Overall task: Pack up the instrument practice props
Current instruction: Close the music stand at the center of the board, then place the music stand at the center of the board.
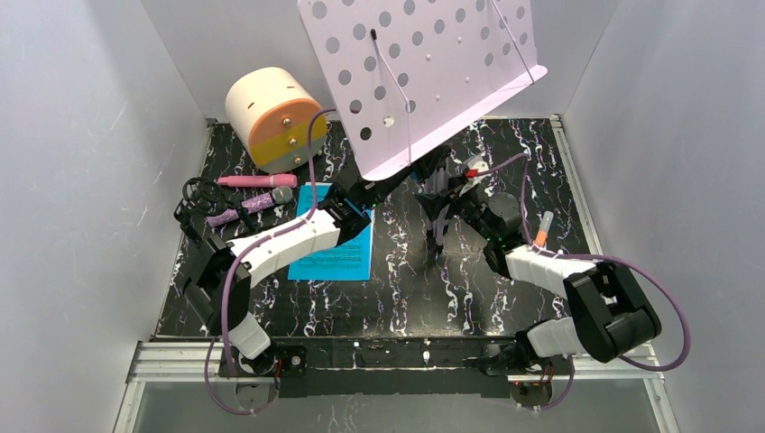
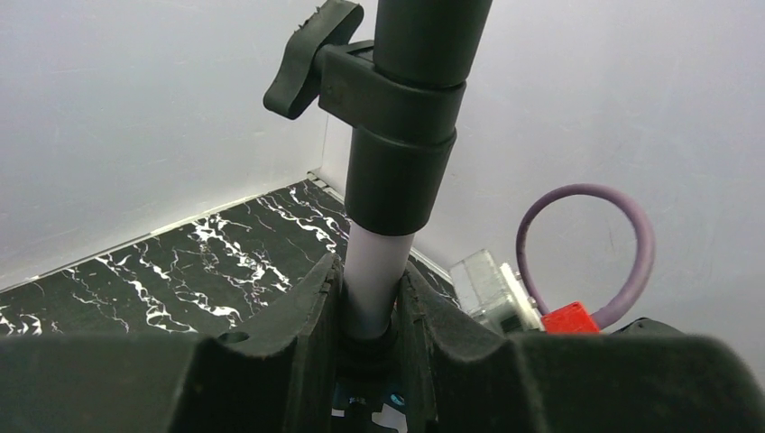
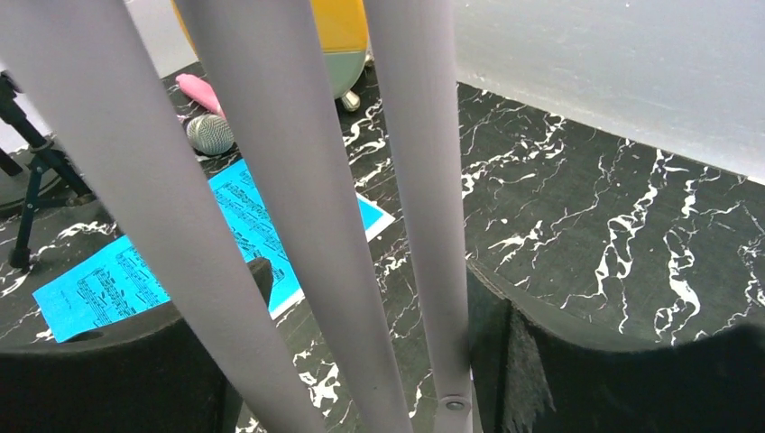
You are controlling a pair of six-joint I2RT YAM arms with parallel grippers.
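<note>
The lilac perforated music rack [image 1: 424, 72] is tilted high over the back of the table. My left gripper [image 1: 394, 188] is shut on its lilac pole [image 2: 374, 271], just under the black clamp collar [image 2: 401, 135]. My right gripper [image 3: 365, 298] stands open around the rack's three lilac legs [image 3: 307, 207]; its right finger [image 3: 510, 343] touches one leg. A pink microphone [image 1: 257, 180], a purple silver-headed microphone [image 1: 253, 206] and black tripods [image 1: 200, 194] lie at the left. A blue sheet-music page [image 1: 334, 244] lies under my left arm.
A cream cylinder box [image 1: 271, 117] with an orange and grey face lies at the back left. White walls close in the black marbled mat [image 1: 397, 289] on three sides. The right arm's purple cable [image 2: 622, 225] loops near the pole.
</note>
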